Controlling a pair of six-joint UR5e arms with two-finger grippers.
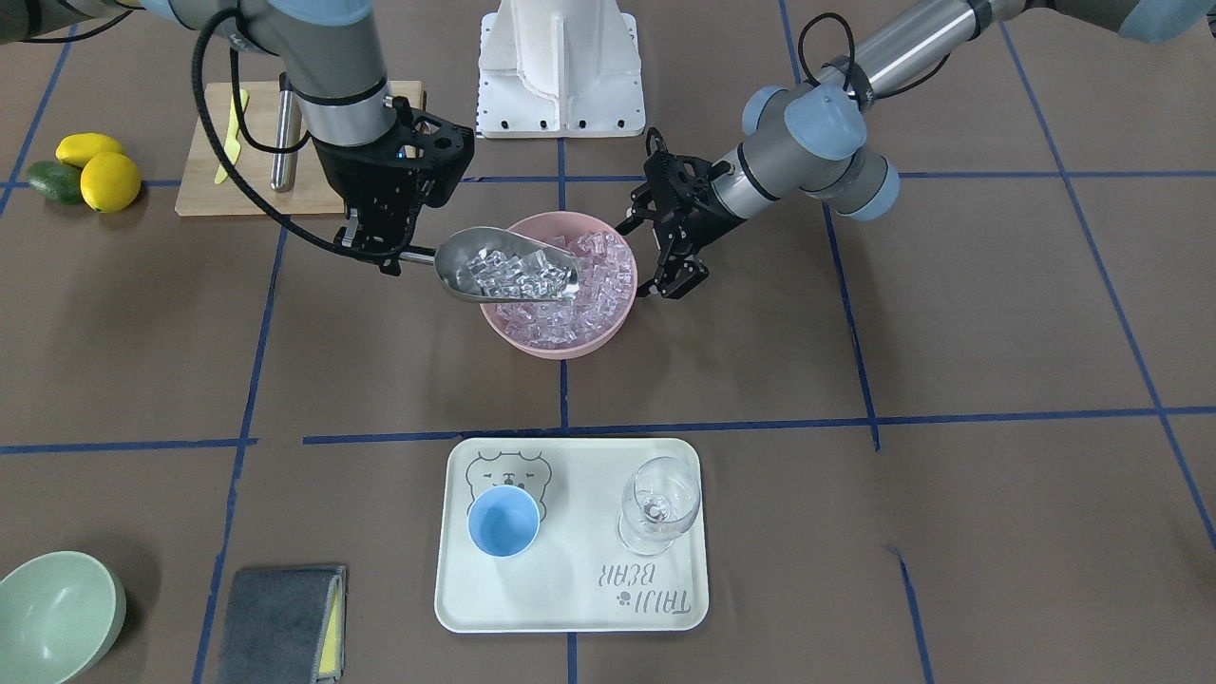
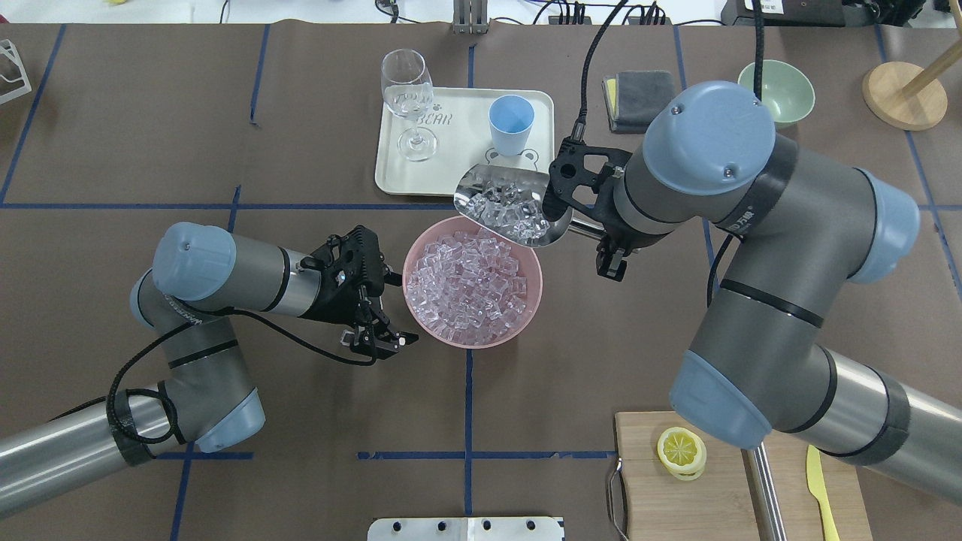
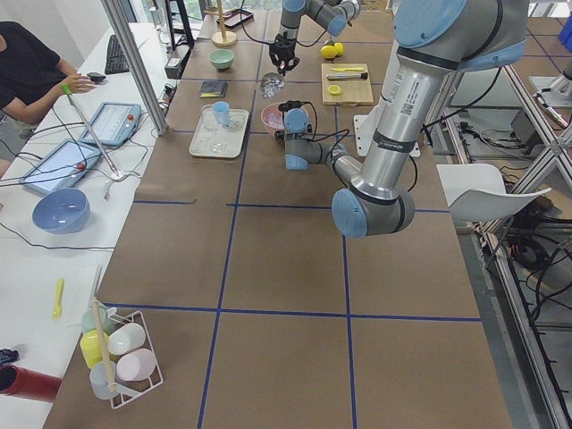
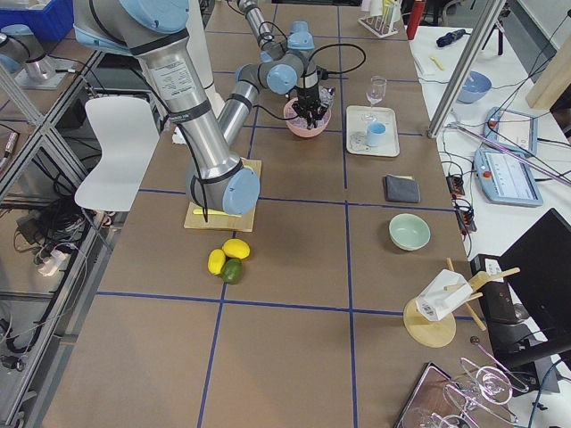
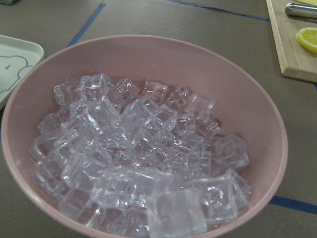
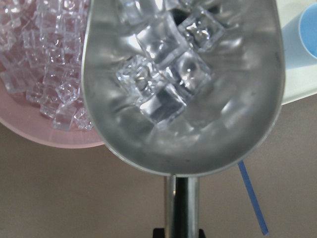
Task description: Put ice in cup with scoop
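The right tool (image 2: 595, 228) is clenched on the thin handle of the scoop (image 2: 511, 204). The scoop is held aloft, roughly level, and carries a heap of ice (image 2: 508, 203) in its trough. Seen from overhead, the trough hangs over the 1 o'clock rim of the pink bowl (image 2: 526, 259). The bowl sits on the worktop (image 2: 225, 135), filled almost to the brim with more clear cubes.

At the bowl's 9 o'clock, the left tool (image 2: 385, 303) waits just beside the rim, fingers spread and gripping nothing.

At 12 o'clock from the bowl lies a pale tray (image 2: 466, 105). The cup (image 2: 511, 124) stands upright on the tray's 3 o'clock side, its blue inside in plain sight. A wine glass (image 2: 409, 98) stands at the tray's 9 o'clock side. The scoop's mouth is still over the bowl's rim, short of the tray.

Out at 2 o'clock are a folded grey cloth (image 2: 640, 90) and a green bowl (image 2: 776, 90).
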